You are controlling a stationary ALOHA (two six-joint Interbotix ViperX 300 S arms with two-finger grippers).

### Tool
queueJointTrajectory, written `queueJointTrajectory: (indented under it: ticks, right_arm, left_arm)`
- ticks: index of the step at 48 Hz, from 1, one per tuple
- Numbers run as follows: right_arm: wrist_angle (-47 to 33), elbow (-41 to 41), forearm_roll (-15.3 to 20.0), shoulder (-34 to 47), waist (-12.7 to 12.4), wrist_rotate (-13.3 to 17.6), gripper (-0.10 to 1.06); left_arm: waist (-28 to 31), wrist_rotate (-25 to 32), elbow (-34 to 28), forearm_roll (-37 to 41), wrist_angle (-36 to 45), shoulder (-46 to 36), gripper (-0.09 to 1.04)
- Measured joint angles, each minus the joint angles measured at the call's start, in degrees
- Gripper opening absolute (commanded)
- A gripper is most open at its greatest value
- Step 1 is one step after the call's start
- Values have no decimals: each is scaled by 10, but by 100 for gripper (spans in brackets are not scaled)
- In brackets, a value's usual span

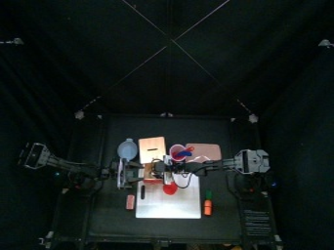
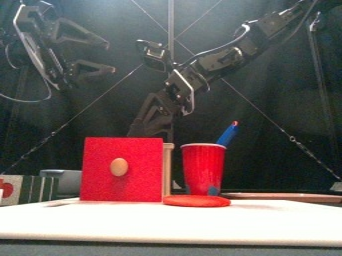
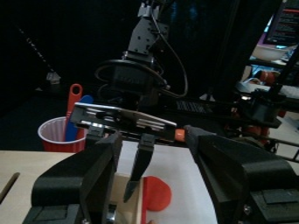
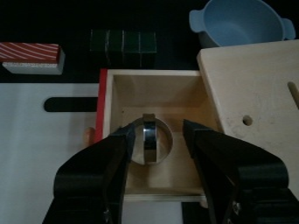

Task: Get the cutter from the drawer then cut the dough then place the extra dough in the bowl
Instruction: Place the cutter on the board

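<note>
Now: round metal cutter with wire handle [image 4: 149, 147] lying in the open drawer [image 4: 146, 92] of the pale wooden box [image 4: 251, 83], beneath the right gripper [image 4: 158, 129], jaws spread either side. Lower straight, clear of the walls, then pinch the handle. Visible from the right wrist and partly from the left wrist; hidden frontally by the red drawer front [image 2: 120, 168]. Left gripper [image 3: 152, 147] spread too, near the flat red dough disc [image 3: 155, 192].
</note>
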Motion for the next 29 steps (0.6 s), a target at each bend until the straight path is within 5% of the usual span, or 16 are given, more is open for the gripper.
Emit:
queueJointTrajectory:
  ticks: [29]
  right_arm:
    - [1, -6, -2, 25, -2, -1, 82]
  left_arm:
    - [0, 0, 0, -7, -2, -1, 93]
